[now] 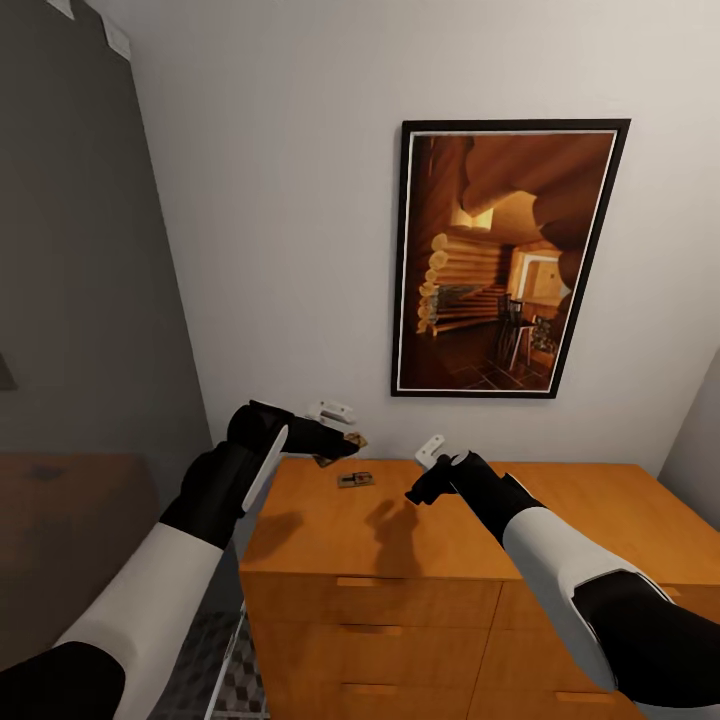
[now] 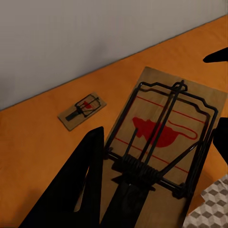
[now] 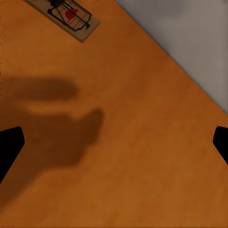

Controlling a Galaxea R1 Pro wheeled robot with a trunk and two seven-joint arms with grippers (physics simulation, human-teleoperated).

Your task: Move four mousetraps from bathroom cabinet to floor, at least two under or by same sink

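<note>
Orange-brown cabinet (image 1: 520,520) top carries one mousetrap (image 1: 355,481), lying flat between both arms. The left pincer (image 1: 335,437) grips a second mousetrap (image 2: 166,137) above the top's back left corner. The right pincer (image 1: 425,490) hovers spread wide, empty, just right of the lying trap.

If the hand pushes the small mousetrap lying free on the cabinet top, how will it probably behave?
The mousetrap is a flat board, so it would likely slide on the smooth cabinet, not roll or tip. It looks thin and probably light. Its wire parts might snag.
</note>
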